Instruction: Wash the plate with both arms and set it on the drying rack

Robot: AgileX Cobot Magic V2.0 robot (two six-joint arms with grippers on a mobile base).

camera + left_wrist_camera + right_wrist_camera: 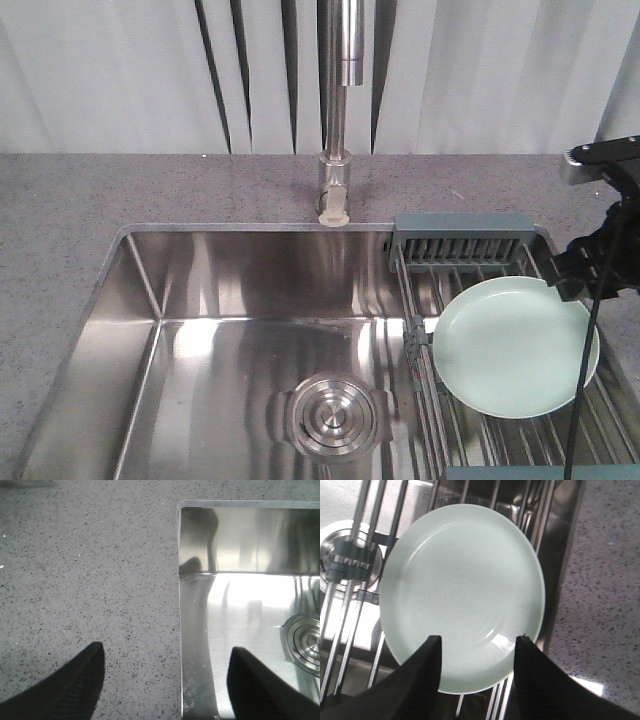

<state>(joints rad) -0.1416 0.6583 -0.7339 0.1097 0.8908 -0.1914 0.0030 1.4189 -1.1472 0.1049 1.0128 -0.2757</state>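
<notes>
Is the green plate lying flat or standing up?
Lying flat, face up: the plate rests across the drying rack rods, not standing in its upright slots.

The plate (462, 590) is plain pale mint-green, unpatterned, and the drying rack (462, 228) has silver rods in a grey-blue frame. The tabletop (75, 580) is grey, finely speckled with black and white, and the sink (250, 330) is shiny steel with streaked reflections. The jaws of the left gripper (166, 647) and right gripper (477, 639) are black, finely ribbed.

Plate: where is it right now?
Front view: the plate lies on the rack over the sink's right side, right of the drain, beneath the right gripper.
</notes>
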